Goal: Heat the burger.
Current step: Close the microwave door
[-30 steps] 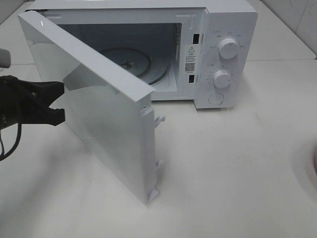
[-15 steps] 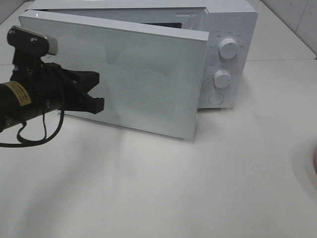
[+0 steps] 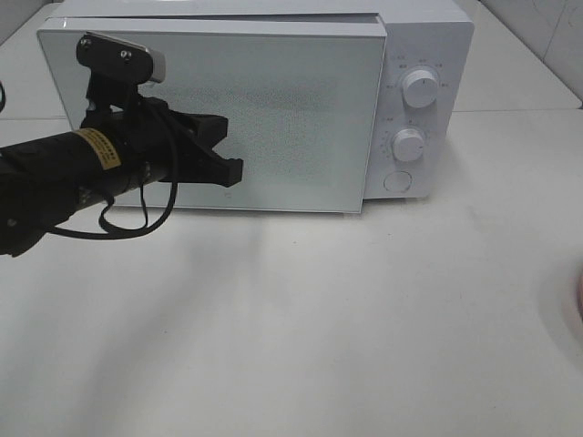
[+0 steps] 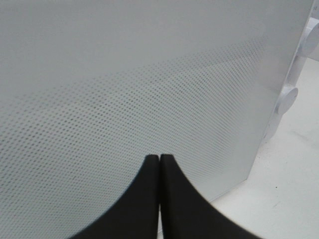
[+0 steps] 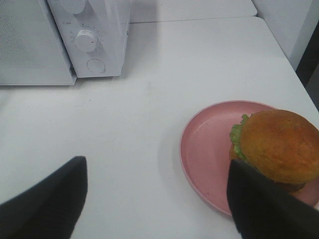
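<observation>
Burger (image 5: 278, 145) sat outside on its pink plate (image 5: 207, 154), well apart from the microwave (image 5: 94, 35), beyond my spread right gripper (image 5: 157, 199) jaws. High view: door (image 3: 273, 109) nearly closed against my clenched, empty left gripper (image 3: 228, 168). Advice: reopen the door fully before loading.

Matte white table (image 3: 383, 328), evenly lit

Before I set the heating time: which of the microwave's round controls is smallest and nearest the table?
The flat round button at the bottom of the panel, under the two protruding dials: upper dial, lower dial.
</observation>
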